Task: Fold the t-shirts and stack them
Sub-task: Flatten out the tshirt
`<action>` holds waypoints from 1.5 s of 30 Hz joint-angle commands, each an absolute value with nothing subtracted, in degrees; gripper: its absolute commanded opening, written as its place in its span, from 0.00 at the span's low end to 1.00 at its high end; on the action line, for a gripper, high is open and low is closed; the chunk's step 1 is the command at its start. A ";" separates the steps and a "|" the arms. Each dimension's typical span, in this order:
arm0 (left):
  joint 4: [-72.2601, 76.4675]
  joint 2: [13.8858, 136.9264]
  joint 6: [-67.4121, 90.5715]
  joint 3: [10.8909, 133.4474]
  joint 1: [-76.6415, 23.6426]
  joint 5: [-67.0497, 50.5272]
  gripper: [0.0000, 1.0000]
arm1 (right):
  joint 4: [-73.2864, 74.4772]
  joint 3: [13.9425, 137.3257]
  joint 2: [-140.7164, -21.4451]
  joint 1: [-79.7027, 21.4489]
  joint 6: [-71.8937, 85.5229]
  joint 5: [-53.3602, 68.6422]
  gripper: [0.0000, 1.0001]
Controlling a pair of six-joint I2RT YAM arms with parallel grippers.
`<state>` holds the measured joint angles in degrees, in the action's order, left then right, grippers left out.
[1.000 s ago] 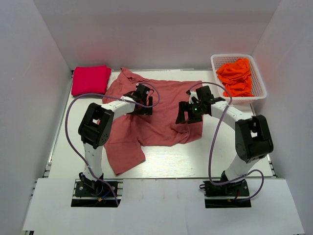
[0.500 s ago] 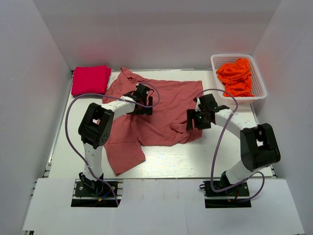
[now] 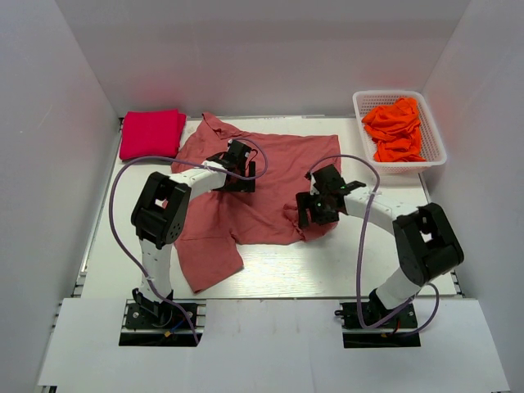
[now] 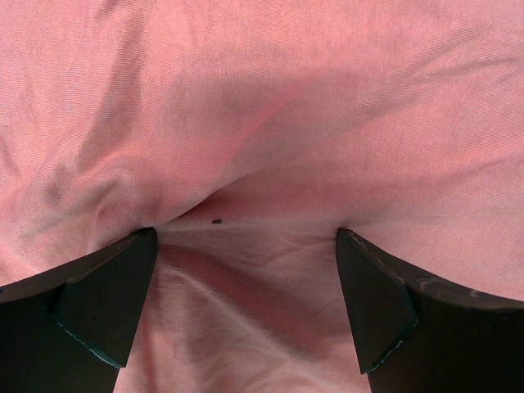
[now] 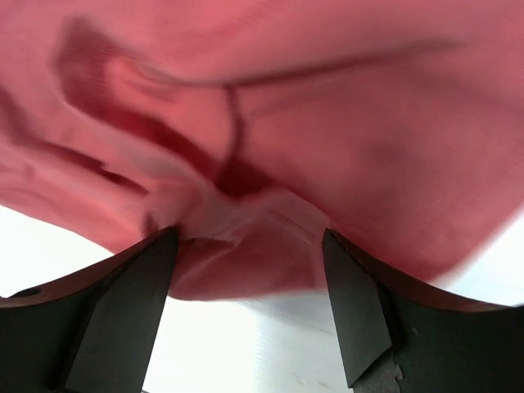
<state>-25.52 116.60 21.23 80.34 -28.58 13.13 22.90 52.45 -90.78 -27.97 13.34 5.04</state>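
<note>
A dusty salmon-pink t-shirt [image 3: 262, 184] lies spread and rumpled across the middle of the table. My left gripper [image 3: 236, 168] is open and pressed down on its upper middle; the cloth [image 4: 270, 123] fills the left wrist view between the spread fingers [image 4: 106, 286]. My right gripper [image 3: 315, 209] is open at the shirt's lower right edge, where a bunched fold of cloth [image 5: 246, 237] lies between the fingers [image 5: 360, 303] above bare table. A folded crimson-pink t-shirt [image 3: 151, 133] lies at the back left. Orange t-shirts [image 3: 397, 127] are heaped in a basket.
The white mesh basket [image 3: 438, 151] stands at the back right. White walls enclose the table on three sides. Bare white table [image 3: 311, 270] shows in front of the shirt. Purple cables loop from both arms.
The right gripper swung right off the shirt's side, then came back left and down to the shirt's lower right edge. The left arm has not moved.
</note>
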 commanded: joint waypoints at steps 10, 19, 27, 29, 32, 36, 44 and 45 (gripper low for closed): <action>-30.15 119.79 21.62 79.18 -27.86 11.34 1.00 | 23.03 57.83 -88.07 -31.03 9.68 -6.77 0.76; -30.15 120.32 21.62 79.19 -27.86 11.34 1.00 | 21.27 61.61 -92.98 -29.28 0.44 8.66 0.78; -31.90 121.38 21.62 80.33 -27.86 11.87 1.00 | 21.79 63.46 -95.88 -24.62 -5.18 18.80 0.66; -31.90 121.38 21.62 80.33 -27.86 11.87 1.00 | 21.80 63.20 -96.33 -24.00 -5.54 20.38 0.62; -31.90 122.43 21.62 81.47 -27.86 11.87 1.00 | 21.27 62.84 -97.29 -22.33 -5.98 23.63 0.57; -32.52 122.96 21.62 82.09 -27.86 11.87 1.00 | 21.45 63.28 -98.87 -21.71 -6.24 27.06 0.57; -32.52 122.96 21.62 82.09 -27.86 12.39 1.00 | 22.23 63.10 -101.24 -20.74 -6.15 29.79 0.48; -32.52 122.96 21.62 82.09 -27.86 12.39 1.00 | 22.58 63.11 -101.16 -20.83 -6.15 29.71 0.46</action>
